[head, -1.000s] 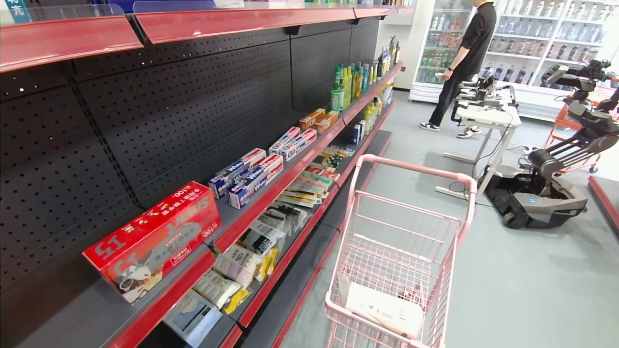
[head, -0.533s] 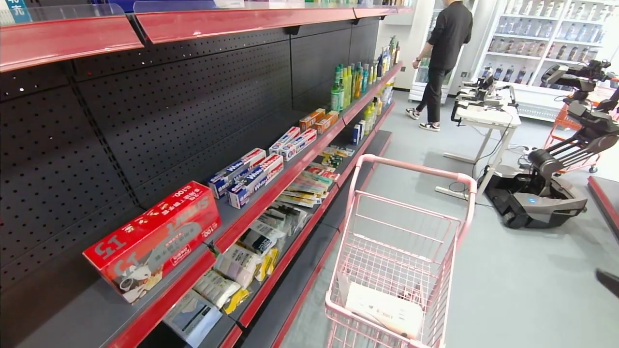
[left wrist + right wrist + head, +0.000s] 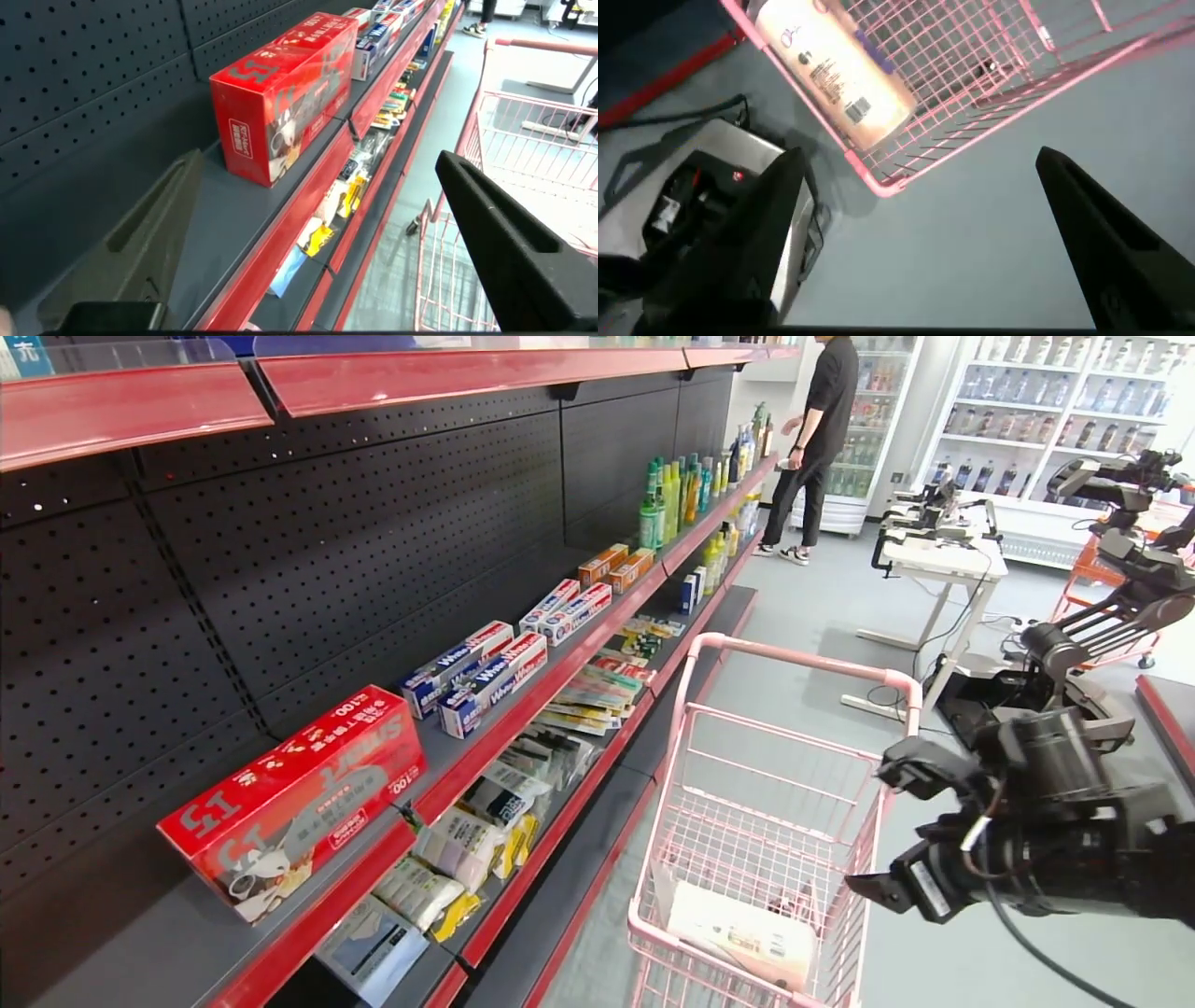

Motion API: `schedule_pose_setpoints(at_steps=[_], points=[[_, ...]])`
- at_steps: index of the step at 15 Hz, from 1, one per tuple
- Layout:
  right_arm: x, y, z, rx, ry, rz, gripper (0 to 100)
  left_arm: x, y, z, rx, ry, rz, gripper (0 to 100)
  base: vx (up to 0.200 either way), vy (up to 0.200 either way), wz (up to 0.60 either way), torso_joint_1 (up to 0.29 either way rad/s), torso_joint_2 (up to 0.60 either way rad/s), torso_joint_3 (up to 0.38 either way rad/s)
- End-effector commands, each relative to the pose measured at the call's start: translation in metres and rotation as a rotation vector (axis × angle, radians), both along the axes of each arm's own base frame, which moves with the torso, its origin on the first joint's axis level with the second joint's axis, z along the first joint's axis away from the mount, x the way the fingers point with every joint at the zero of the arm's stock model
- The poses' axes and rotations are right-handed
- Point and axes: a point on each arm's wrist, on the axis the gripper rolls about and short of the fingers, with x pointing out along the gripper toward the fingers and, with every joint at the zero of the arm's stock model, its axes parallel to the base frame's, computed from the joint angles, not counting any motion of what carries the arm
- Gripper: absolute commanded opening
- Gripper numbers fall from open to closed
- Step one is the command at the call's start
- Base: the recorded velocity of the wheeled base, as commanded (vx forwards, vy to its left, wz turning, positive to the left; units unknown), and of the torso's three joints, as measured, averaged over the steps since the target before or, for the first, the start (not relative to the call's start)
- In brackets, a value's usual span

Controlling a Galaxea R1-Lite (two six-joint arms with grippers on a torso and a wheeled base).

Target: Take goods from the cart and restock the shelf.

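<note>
A pink wire cart [image 3: 775,803] stands in the aisle beside the shelf [image 3: 523,709]. One white package [image 3: 742,933] lies on the cart's bottom, also seen as the white package [image 3: 836,70] in the right wrist view. My right gripper [image 3: 882,831] hovers open and empty at the cart's right rim, above the grey floor. A red box [image 3: 289,798] sits on the middle shelf near its front edge. My left gripper [image 3: 327,252] is open and empty, close to the shelf edge, a short way from the red box [image 3: 285,93].
Toothpaste boxes [image 3: 481,677] and bottles [image 3: 672,495] line the same shelf farther along. Packets [image 3: 457,849] fill the lower shelf. Another robot [image 3: 1036,709] and a white desk [image 3: 943,560] stand on the floor beyond the cart.
My right arm has come into the head view from the right and now hangs beside the cart's rim. The cart, package and red box have not moved.
</note>
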Motion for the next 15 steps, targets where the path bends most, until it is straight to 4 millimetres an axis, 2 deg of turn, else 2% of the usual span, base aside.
schedule_pose_setpoints(at_steps=[1,5,7,8,15], points=[[0.022,0.032,-0.062,-0.089,0.164,0.122,100,0.000,0.000,0.000,0.000,0.001,0.001,100,0.000,0.000,0.00,0.000,0.00,0.000],[0.040,0.055,-0.085,-0.154,0.184,0.158,100,0.000,0.000,0.000,0.000,0.001,-0.001,100,0.000,0.000,0.00,0.000,0.00,0.000],[0.040,0.057,-0.089,-0.176,0.189,0.185,100,0.000,0.000,0.000,0.000,0.001,-0.001,100,0.000,0.000,0.00,-0.028,0.08,0.038],[0.045,0.059,-0.098,-0.215,0.197,0.239,100,0.000,0.000,0.000,0.000,0.001,0.001,100,0.000,0.000,0.00,-0.066,0.15,0.080],[0.059,0.064,-0.103,-0.238,0.179,0.270,100,0.000,0.000,0.000,0.000,0.001,-0.001,100,0.000,0.000,0.00,-0.067,0.15,0.078]])
